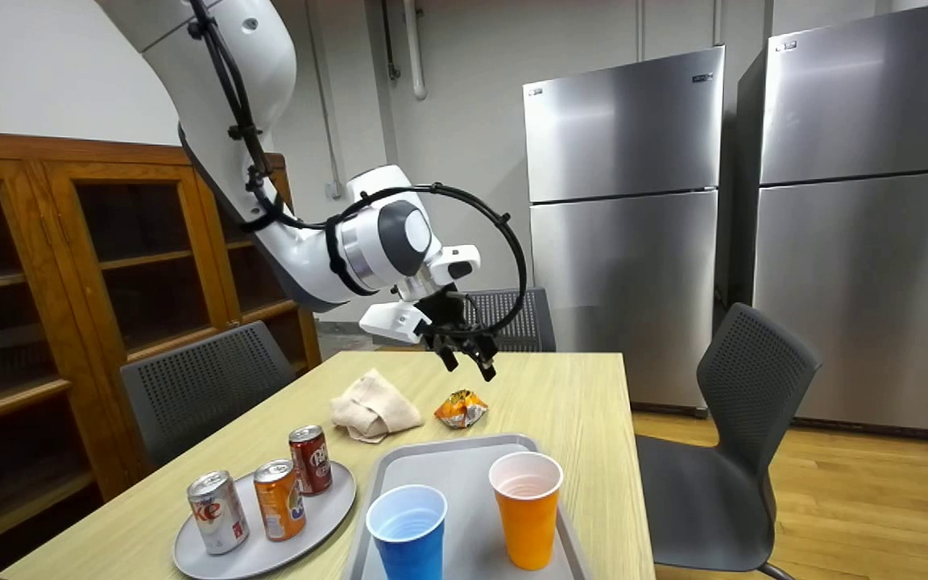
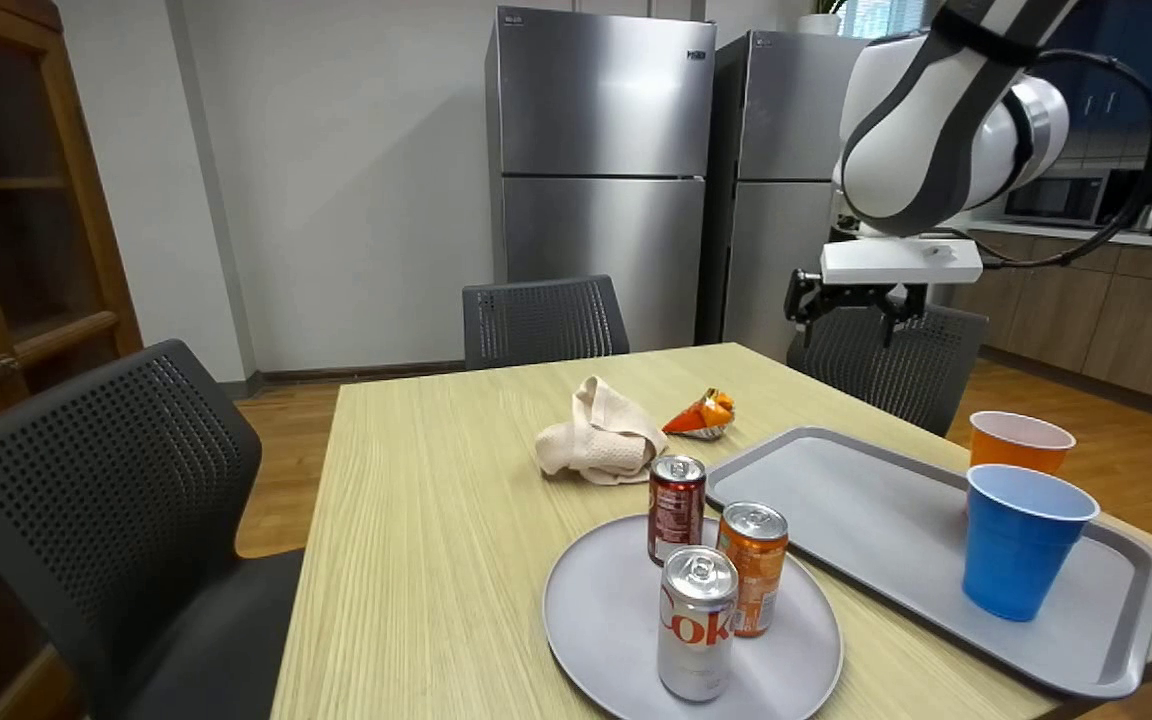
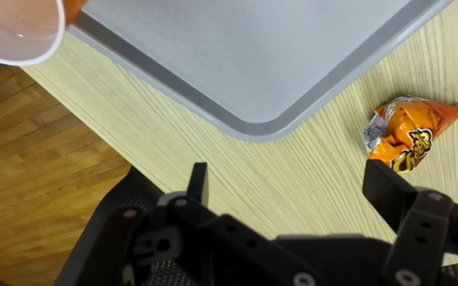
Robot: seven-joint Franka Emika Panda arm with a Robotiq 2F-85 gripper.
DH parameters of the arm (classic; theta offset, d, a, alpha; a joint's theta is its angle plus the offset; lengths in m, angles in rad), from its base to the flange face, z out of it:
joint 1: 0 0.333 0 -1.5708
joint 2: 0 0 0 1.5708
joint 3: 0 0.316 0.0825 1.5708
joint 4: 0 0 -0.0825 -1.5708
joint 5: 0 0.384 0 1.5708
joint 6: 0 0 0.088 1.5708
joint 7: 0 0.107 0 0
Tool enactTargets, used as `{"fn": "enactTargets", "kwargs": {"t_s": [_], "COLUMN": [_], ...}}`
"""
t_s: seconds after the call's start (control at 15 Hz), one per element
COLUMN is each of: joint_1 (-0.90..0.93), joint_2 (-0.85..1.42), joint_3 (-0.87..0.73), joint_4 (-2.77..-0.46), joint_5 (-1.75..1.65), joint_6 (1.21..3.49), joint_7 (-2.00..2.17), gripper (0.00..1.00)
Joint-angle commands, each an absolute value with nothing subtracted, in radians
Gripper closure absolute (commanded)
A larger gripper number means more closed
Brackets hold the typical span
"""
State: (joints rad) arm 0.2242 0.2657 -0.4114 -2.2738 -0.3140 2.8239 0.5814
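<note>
My gripper [image 3: 288, 178] stands open above the table's far end, nothing between its black fingers [image 3: 388, 194]. In an exterior view the gripper [image 1: 469, 367] hangs over the wood-grain table; the gripper [image 2: 847, 335] also shows there at the right. Nearest to it lies a crumpled orange Cheetos bag [image 3: 412, 127], below and apart from the fingertips, one of which overlaps its edge in the wrist view. Beside the bag [image 2: 704, 414] rests a beige cloth [image 1: 375, 407]. A grey tray [image 3: 253, 59] carries an orange cup [image 1: 528, 515] and a blue cup [image 2: 1021, 550], both upright.
A round grey plate [image 2: 586, 600] bears three upright cans: a silver Coke can [image 2: 696, 640], an orange can [image 1: 279, 503] and a dark red Dr Pepper can [image 1: 311, 463]. Dark chairs, such as a chair [image 1: 722, 467], surround the table [image 1: 585, 395]. Refrigerators [image 1: 625, 266] stand behind.
</note>
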Motion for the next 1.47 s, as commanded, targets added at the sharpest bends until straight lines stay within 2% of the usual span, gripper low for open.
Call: {"fn": "enactTargets", "kwargs": {"t_s": [0.0,0.67,1.4], "joint_1": [0.225,0.095,-0.056], "joint_2": [0.158,0.032,0.036], "joint_3": [-0.423,-0.31,-0.271], "joint_4": [-2.35,-2.47,-2.534], "joint_5": [-0.426,-0.623,-0.605], "joint_6": [2.764,2.662,2.673], "joint_7": [0.668,0.939,0.931], "gripper": [0.0,0.0,0.0]}}
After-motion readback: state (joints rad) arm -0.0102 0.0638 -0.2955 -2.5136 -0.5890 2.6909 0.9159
